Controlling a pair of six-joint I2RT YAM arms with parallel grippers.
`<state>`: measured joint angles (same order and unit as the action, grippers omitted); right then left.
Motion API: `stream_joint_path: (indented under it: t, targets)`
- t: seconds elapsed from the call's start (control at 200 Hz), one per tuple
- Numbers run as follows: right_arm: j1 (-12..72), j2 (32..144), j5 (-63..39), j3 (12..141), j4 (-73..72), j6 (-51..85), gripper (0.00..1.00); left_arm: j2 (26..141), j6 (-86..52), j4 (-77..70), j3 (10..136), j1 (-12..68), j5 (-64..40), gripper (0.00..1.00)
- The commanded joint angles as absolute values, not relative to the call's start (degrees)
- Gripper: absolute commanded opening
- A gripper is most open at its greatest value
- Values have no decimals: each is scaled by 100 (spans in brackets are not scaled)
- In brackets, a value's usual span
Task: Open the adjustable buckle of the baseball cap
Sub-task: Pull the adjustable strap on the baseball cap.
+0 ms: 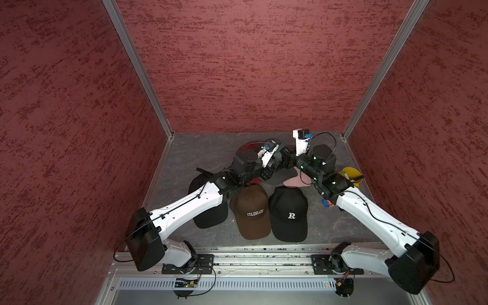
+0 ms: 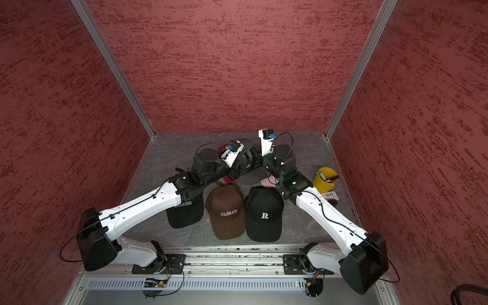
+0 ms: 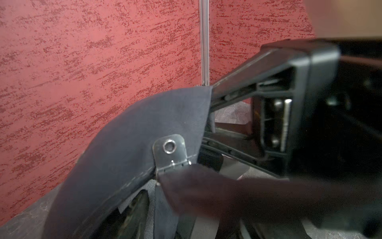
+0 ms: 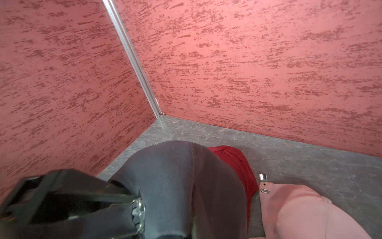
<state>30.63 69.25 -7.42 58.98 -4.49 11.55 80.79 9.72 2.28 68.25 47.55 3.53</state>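
Top views take in the whole booth: a grey marbled tabletop [image 1: 184, 153] walled in red, with two white-and-black arms reaching in from the near rail. The left arm [image 1: 190, 206] and the right arm [image 1: 369, 211] bring their wrists almost together over the back middle of the table.

Below them three caps sit in a row near the front. A black fabric cap lettered COLORADO [image 2: 184, 214] lies half under the left arm, and a brown fabric cap lettered COLORADO [image 1: 252, 211] is beside it. A black fabric cap with a white R [image 1: 289, 214] touches the brown one. Off to the right, a small yellow bucket [image 1: 350, 175] stands at the table's edge.

Now the one that matters: the dark grey fabric baseball cap [image 3: 128, 149] is up off the table behind that row, hanging between the two wrists. A red fabric cap [image 4: 233, 161] and a pink fabric cap [image 4: 306, 209] lie on the table close by.

In the left wrist view the right gripper [image 3: 213, 92] is clamped tight, pinching the cap's top edge so the cloth peaks at its tip. The left gripper [image 1: 281, 159] is right there too. One blurred dark finger [image 3: 206, 192] lies against the lower edge of the silver metal buckle [image 3: 170, 150], but whether its jaws grip anything, I can't tell. The buckle lies against the cloth at the rim of the cap's opening.
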Motion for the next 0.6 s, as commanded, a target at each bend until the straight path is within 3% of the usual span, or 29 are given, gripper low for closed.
stream_joint_path:
  t: [0.0, 0.15, 0.316, 0.476, 0.596]
  targets:
    - [3048, 6690, -1187, 5819, -747, 890, 0, 8154, 923, 154, 6947, 4729, 407, 61]
    - [3049, 6705, -1474, 5897, -499, 600, 0, 8187, 971, 147, 6979, 4729, 566, 50]
    - [3045, 6732, -1641, 5918, -324, 476, 0, 8224, 1049, 63, 6992, 4729, 848, 21]
    - [3047, 6697, -1567, 5897, -185, 369, 0, 8179, 1146, 76, 6994, 4737, 918, 0]
    - [3033, 6688, -1454, 5877, -119, 280, 0, 8157, 1152, 416, 7133, 4746, 693, 0]
